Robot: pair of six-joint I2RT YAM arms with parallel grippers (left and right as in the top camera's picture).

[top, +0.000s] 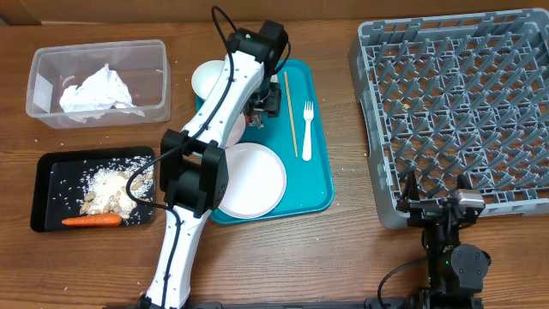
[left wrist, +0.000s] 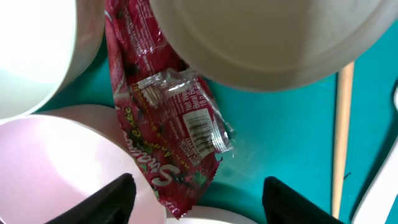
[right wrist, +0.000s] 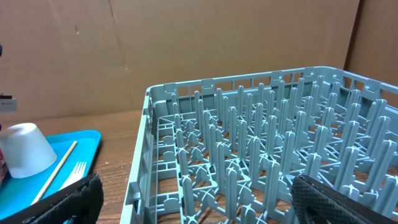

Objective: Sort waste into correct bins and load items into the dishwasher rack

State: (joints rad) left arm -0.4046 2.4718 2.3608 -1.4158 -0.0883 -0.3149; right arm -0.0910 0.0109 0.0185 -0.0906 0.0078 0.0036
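Snack wrapper point(left wrist: 168, 124): red, crinkled glossy film with a clear patch and printed barcode, lying flat on the teal plastic tray point(top: 319, 172) at mid-counter, hemmed in by rounded white cups and a pale bowl point(left wrist: 56, 168). Directly beneath the left gripper point(left wrist: 202, 205), between its two dark fingertips; jaws spread wide, nothing clamped. Same tray: round white plate point(top: 253, 180) toward the near edge, white plastic fork point(top: 307, 129), thin wooden stick point(top: 291, 112) alongside. Grey plastic rack point(top: 463, 103), a square grid of upright pegs, at the far right corner. Right gripper point(right wrist: 205, 211) at the near right edge, reaching over the rack wall, fingers apart and holding nothing. Far left corner: clear plastic bin point(top: 39, 86) holding crumpled white paper. Near left edge: black tray point(top: 51, 193) with scattered rice and a carrot point(top: 90, 221).
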